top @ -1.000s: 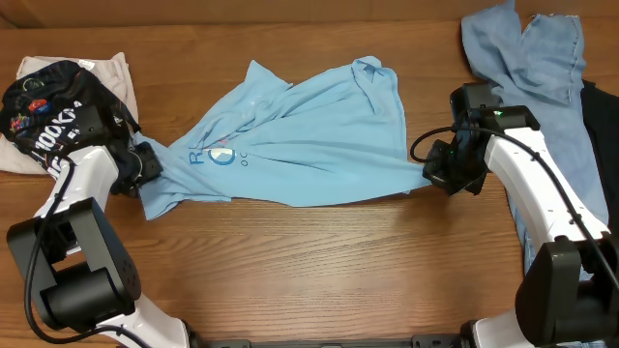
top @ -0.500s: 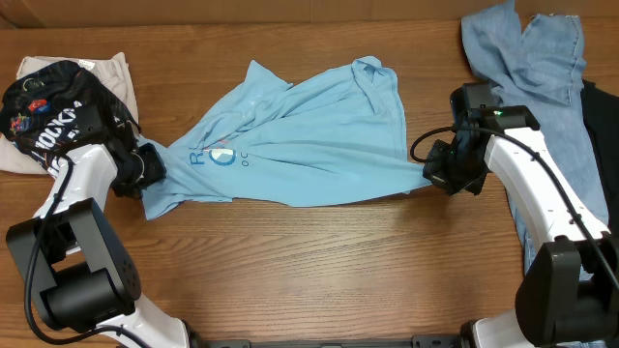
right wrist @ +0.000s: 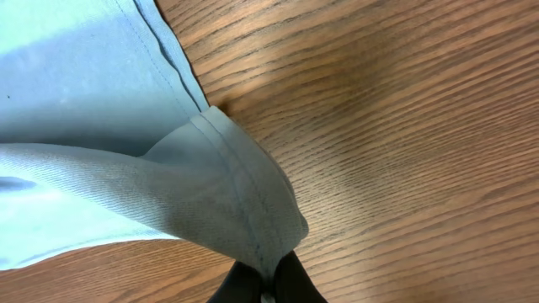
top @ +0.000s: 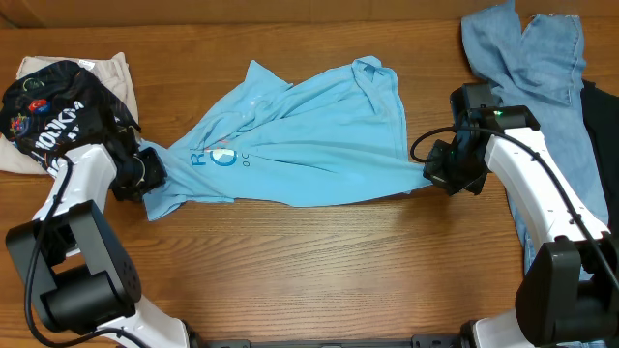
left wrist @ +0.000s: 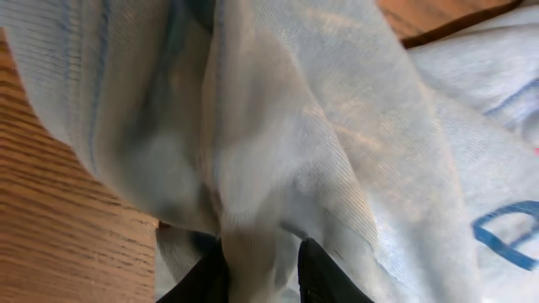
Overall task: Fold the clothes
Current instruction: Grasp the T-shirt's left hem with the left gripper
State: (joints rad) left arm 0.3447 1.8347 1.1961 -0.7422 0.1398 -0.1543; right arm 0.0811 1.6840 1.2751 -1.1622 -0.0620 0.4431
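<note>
The clothes, a light sky-blue T-shirt (top: 300,145), lie stretched across the middle of the wooden table, lettering near the left end. My left gripper (top: 145,174) is partly open around a bunched fold of the T-shirt (left wrist: 278,151) at its left end; the cloth fills the gap between the black fingers (left wrist: 324,273). At the right end my right gripper (top: 437,176) is shut on the hemmed edge of the T-shirt (right wrist: 244,202), pinched tight between its fingertips (right wrist: 295,282). The shirt lies loose between both grippers, with wrinkles running lengthwise.
A black shirt with white lettering (top: 53,111) lies on a beige cloth (top: 106,72) at the far left. Blue denim jeans (top: 527,58) lie at the back right, with a dark garment (top: 602,126) beside them. Bare wood (top: 319,261) runs along the front.
My left gripper has shifted slightly rightward with the shirt's left end, which has bunched a little. The right arm has not moved.
</note>
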